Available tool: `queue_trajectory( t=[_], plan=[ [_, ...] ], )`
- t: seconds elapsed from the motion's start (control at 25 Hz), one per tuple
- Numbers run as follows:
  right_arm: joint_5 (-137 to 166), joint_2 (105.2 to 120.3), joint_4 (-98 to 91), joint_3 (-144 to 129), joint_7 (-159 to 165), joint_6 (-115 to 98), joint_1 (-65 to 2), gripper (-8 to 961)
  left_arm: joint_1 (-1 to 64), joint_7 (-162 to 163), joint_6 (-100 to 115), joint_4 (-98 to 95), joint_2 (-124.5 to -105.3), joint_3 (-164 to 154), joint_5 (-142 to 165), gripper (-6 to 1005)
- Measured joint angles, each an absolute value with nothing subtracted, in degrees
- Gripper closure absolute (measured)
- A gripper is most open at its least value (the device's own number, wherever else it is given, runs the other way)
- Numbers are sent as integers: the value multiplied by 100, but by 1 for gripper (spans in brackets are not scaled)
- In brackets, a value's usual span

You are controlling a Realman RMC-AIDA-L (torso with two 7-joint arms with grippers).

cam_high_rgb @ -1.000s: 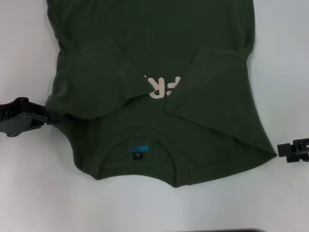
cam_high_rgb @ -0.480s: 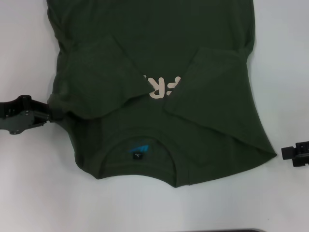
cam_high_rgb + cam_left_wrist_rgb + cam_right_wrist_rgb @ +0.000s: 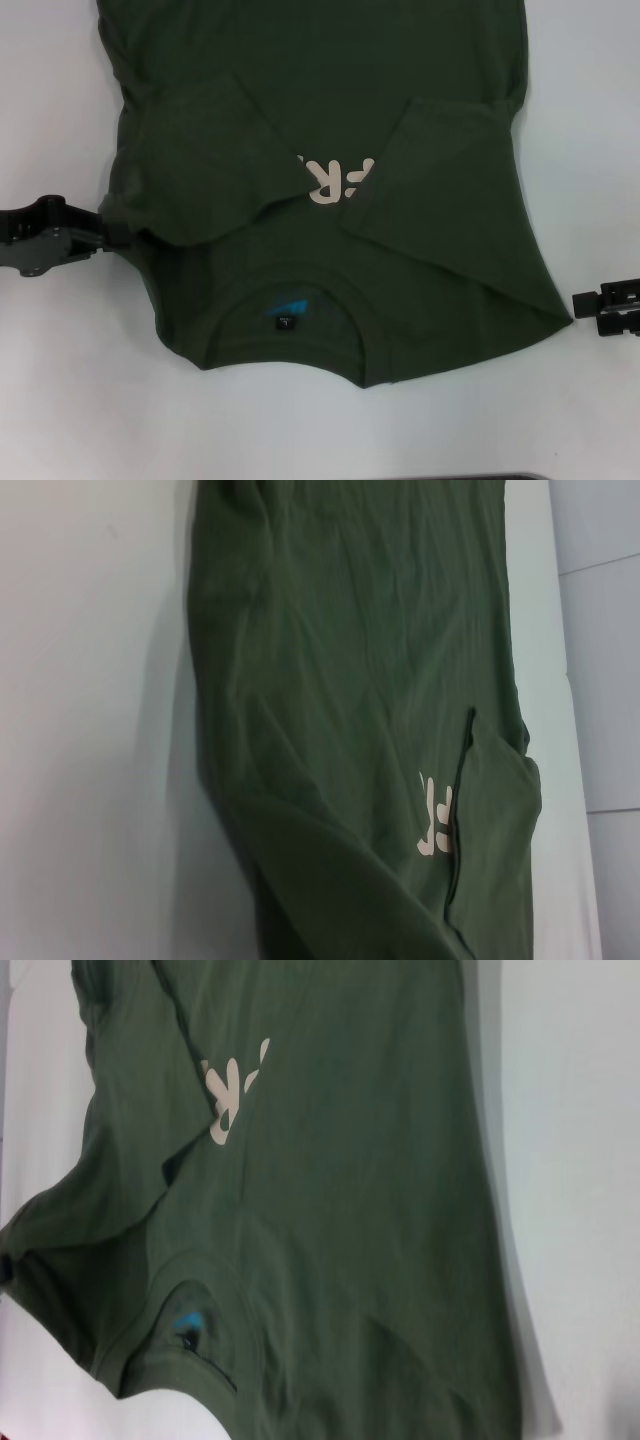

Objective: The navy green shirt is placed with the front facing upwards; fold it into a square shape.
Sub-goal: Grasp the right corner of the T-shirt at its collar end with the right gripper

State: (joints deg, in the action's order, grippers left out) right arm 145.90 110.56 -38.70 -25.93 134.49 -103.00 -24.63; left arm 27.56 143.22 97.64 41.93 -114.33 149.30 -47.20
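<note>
The navy green shirt [image 3: 330, 100] lies flat on the white table, collar toward me, with its blue label [image 3: 288, 308] showing inside the neck. Both sleeves are folded inward over the chest and cover part of the cream lettering [image 3: 335, 180]. My left gripper [image 3: 108, 236] touches the shirt's left edge just below the folded sleeve. My right gripper [image 3: 582, 304] sits low on the table, just off the shirt's near right shoulder corner. The left wrist view shows the shirt [image 3: 350, 680] and its lettering [image 3: 437, 820]. The right wrist view shows the shirt [image 3: 350, 1160], collar and label [image 3: 185, 1325].
Bare white table [image 3: 60, 400] surrounds the shirt on the left, right and near sides. The shirt's hem runs out of the head view at the far side. A dark strip [image 3: 460, 477] shows at the near edge.
The left gripper has stayed at the shirt's edge. The right gripper drew back to the right, then came in again toward the shirt's corner. The shirt itself has not shifted.
</note>
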Motion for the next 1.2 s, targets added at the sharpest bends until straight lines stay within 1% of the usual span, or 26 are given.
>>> queue_trajectory(
  t=[0.28,0.52,1.2],
  plan=[
    [14590,11071,-3779,-2600,13533,-10178,-2523,152,2766,14317,9720,4192,-11415,14933,-4720,963],
    [14590,11119,-3756,-2639,13602,-10062,-2574,152,2798,14309,9711,4192,-11394,14933,-4720,963],
    [14590,11136,-3630,-2690,13696,-9936,-2682,151,2852,14259,9705,4192,-11364,14941,-4720,963]
  ],
)
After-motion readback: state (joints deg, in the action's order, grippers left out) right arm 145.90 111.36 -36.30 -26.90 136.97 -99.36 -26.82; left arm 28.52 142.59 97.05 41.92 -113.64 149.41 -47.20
